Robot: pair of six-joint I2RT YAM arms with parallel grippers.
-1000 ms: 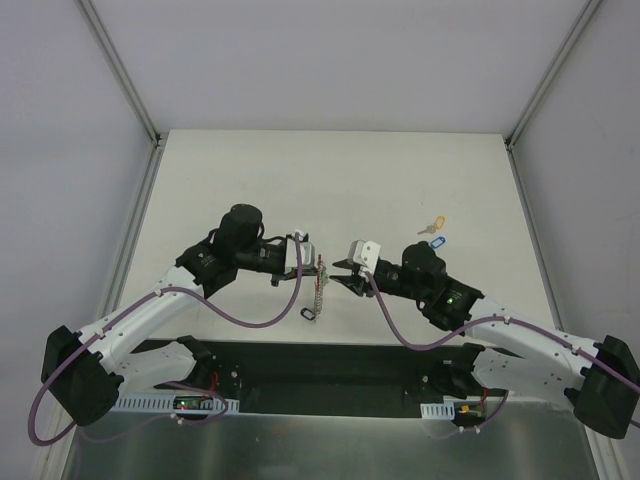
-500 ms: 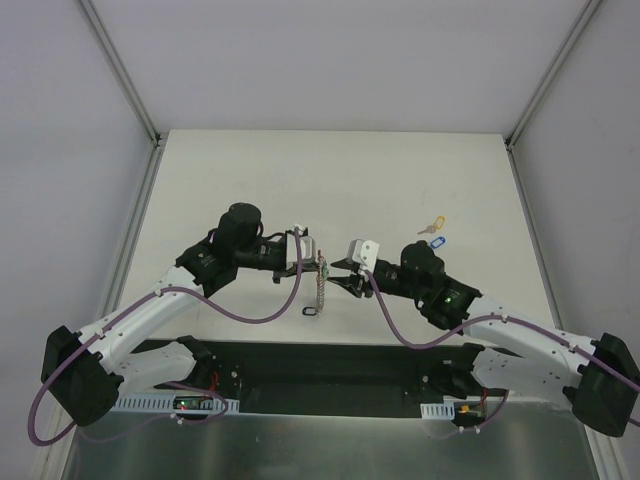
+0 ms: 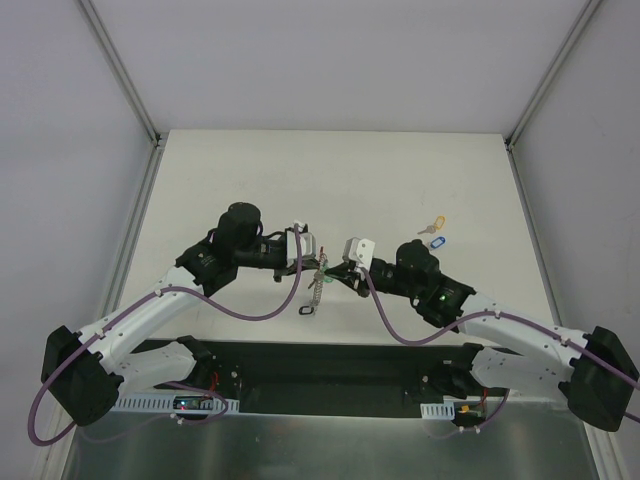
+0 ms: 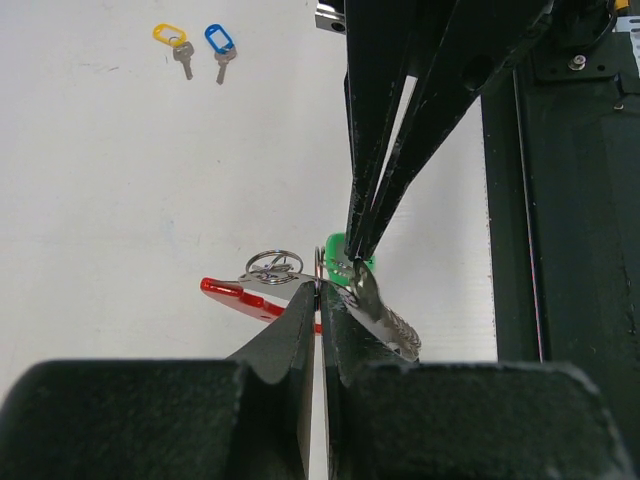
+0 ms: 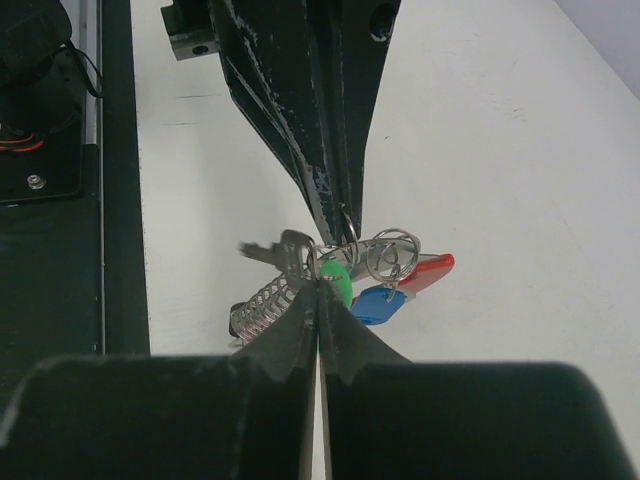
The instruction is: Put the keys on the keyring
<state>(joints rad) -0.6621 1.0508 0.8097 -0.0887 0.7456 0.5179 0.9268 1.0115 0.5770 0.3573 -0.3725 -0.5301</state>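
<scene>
The keyring (image 3: 317, 285), a grey spring-like chain with a red loop (image 4: 232, 292) and small wire rings, hangs between the two grippers above the table. My left gripper (image 4: 320, 287) is shut on a ring of the keyring. My right gripper (image 5: 318, 284) is shut on the green key (image 5: 338, 277), whose head sits against the keyring's ring. The green key also shows in the left wrist view (image 4: 343, 249). A blue tag (image 5: 378, 305) hangs on the keyring. The yellow key (image 3: 432, 225) and the blue key (image 3: 437, 241) lie side by side on the table to the right, apart from both grippers.
The white table (image 3: 330, 180) has metal frame posts at its back corners. A black base strip (image 3: 320, 365) runs along the near edge under the arms. The two grippers' fingers (image 4: 372, 190) cross closely at the keyring.
My right gripper has closed on the green key. The hanging keyring chain has tilted and swung slightly. The left arm has barely moved.
</scene>
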